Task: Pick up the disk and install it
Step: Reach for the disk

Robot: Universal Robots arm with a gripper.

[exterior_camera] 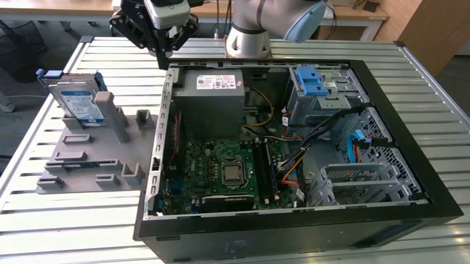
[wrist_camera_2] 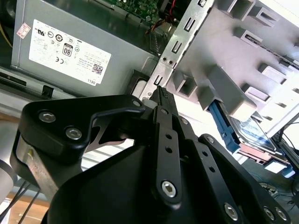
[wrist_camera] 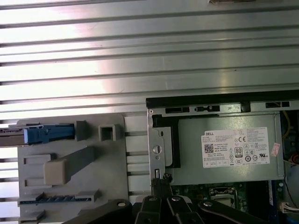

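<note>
The disk point(exterior_camera: 76, 100), a silver drive with a white-and-blue label and blue rails, stands on edge in a grey holder point(exterior_camera: 88, 162) at the exterior view's left, beside the open computer case point(exterior_camera: 294, 231). My gripper point(exterior_camera: 162, 59) hangs above the case's back corner, near the power supply, with its black fingers pressed together and nothing between them. It is well apart from the disk. In the second wrist view the fingers point(wrist_camera_2: 163, 100) point at the case edge, and the disk point(wrist_camera_2: 254, 133) lies beyond the holder. The first wrist view shows the disk's blue rail point(wrist_camera: 46, 134) edge-on.
Inside the case are a grey power supply point(exterior_camera: 217, 102), a green motherboard point(exterior_camera: 220, 170) and a metal drive cage with a blue latch point(exterior_camera: 312, 82) at the back on the exterior view's right. Cables cross the case's middle. A slatted metal table point(exterior_camera: 74, 231) carries everything.
</note>
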